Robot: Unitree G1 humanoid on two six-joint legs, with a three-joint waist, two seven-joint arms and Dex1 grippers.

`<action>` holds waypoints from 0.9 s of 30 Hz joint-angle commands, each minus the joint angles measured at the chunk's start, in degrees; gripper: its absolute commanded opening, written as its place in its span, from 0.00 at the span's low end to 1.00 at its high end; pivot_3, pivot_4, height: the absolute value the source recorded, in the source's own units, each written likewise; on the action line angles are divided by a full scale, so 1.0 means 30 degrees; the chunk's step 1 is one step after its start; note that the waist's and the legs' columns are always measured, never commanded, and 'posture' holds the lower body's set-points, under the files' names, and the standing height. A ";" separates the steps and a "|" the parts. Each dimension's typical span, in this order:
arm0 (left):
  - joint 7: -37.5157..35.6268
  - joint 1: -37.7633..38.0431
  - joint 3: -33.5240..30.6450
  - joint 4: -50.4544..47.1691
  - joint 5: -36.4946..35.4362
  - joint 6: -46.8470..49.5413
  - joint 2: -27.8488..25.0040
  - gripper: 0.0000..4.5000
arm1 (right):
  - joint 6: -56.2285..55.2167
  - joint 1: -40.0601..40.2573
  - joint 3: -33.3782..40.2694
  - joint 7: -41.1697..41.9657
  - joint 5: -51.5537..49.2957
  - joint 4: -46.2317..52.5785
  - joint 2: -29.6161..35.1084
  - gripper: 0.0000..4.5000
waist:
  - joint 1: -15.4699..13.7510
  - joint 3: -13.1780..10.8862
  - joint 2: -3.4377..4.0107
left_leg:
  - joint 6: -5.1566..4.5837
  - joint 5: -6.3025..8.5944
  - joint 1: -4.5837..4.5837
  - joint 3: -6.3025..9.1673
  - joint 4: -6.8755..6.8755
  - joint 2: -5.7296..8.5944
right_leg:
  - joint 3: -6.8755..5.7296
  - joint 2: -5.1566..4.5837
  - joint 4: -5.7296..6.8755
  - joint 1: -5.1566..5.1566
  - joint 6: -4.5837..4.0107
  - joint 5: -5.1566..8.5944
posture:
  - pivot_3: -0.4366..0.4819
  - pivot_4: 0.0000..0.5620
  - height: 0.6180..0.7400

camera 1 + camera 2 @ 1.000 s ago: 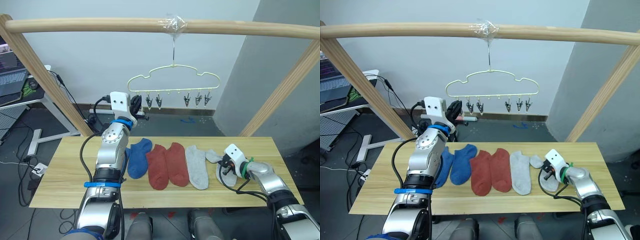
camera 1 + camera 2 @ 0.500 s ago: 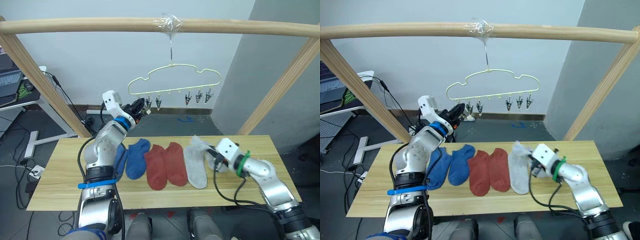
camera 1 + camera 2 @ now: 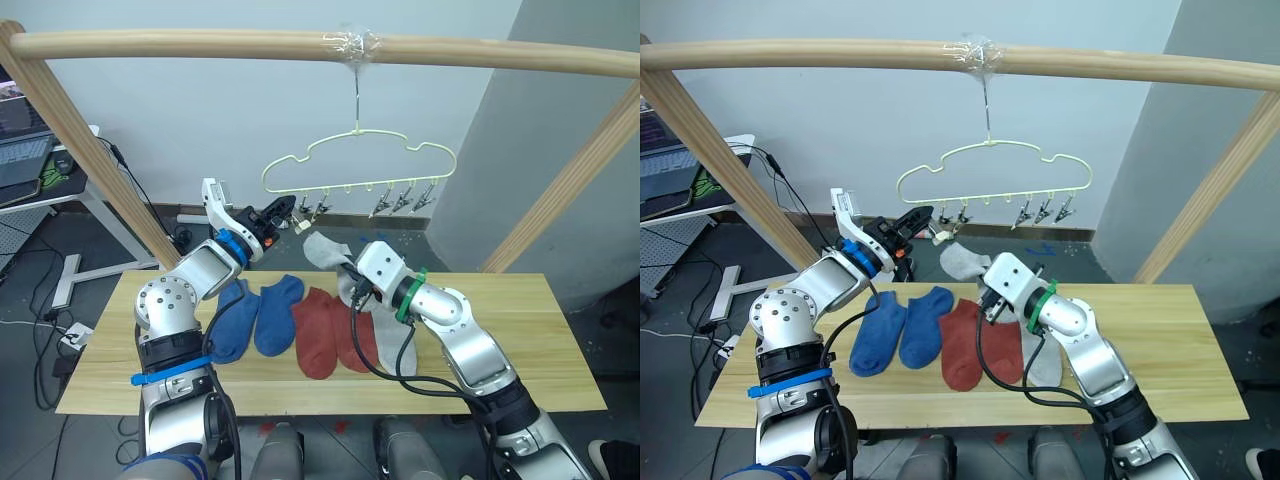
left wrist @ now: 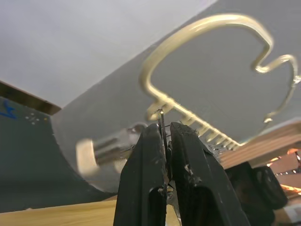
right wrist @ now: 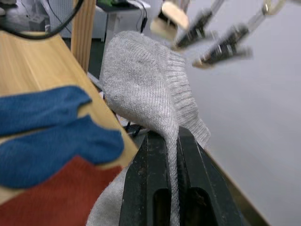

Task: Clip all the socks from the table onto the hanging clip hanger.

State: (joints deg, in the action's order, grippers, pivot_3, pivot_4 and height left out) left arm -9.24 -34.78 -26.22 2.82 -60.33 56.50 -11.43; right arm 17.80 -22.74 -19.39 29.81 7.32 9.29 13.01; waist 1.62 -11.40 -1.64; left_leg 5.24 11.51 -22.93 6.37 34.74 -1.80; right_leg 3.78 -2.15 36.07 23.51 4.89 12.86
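The bench (image 3: 500, 330) carries two blue socks (image 3: 255, 318), two rust-red socks (image 3: 325, 335) and one grey sock. The clip hanger (image 3: 358, 165) hangs above. The right gripper (image 5: 164, 141) holds the other grey sock (image 5: 141, 84), jaws closed on its edge; it looks soft and light, so best held near the cuff. In the left wrist view the left gripper (image 4: 164, 136) pinches one clip between nearly closed jaws.

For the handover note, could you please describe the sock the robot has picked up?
Under the pale-yellow wire clip hanger, above the light wooden table, the right gripper is shut on a light grey ankle sock. It alone is lifted; the blue socks, rust-red socks and second grey sock lie flat.
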 commanded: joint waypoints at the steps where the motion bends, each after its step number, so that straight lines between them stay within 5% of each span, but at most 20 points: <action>1: -0.0012 0.0052 0.0138 -0.0912 -0.0724 0.0102 0.0013 0.00 | -0.0178 -0.0484 0.0228 0.0028 -0.0116 0.0055 0.0054 0.01 | -0.0042 -0.0004 -0.0005 | 0.0001 0.0001 -0.0003 -0.0001 -0.0001 0.0000 | 0.0000 0.0000 -0.0003 0.0000 0.0000 -0.0001 | 0.54 0.32 1.00; 20: -0.0483 0.0351 0.0407 -0.1456 -0.1244 0.0003 -0.0159 0.00 | 0.0356 -0.1282 0.0205 -0.0021 -0.0332 0.0039 -0.0757 0.01 | -0.0041 -0.0011 -0.0007 | 0.0001 0.0001 -0.0009 0.0000 -0.0014 0.0000 | -0.0004 -0.0001 -0.0005 0.0012 -0.0010 0.0005 | 0.56 0.33 1.00; 27: -0.0603 0.0559 0.0433 -0.1769 -0.1692 0.0180 -0.0363 0.49 | 0.0447 -0.1304 0.0210 0.0009 -0.0414 -0.0089 -0.0868 0.00 | -0.0034 -0.0016 -0.0007 | 0.0001 0.0001 -0.0008 0.0000 -0.0016 0.0000 | -0.0003 -0.0001 -0.0005 0.0014 -0.0014 0.0007 | 0.56 0.33 1.00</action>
State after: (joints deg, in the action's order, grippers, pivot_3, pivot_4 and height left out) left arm -10.52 -33.03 -25.11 -0.10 -63.84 57.11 -11.84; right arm 19.41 -25.90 -19.25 29.90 7.05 8.38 10.78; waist 1.52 -11.45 -1.66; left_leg 5.25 11.52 -22.95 6.37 34.69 -1.80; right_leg 3.77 -2.15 36.05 23.55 4.85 12.88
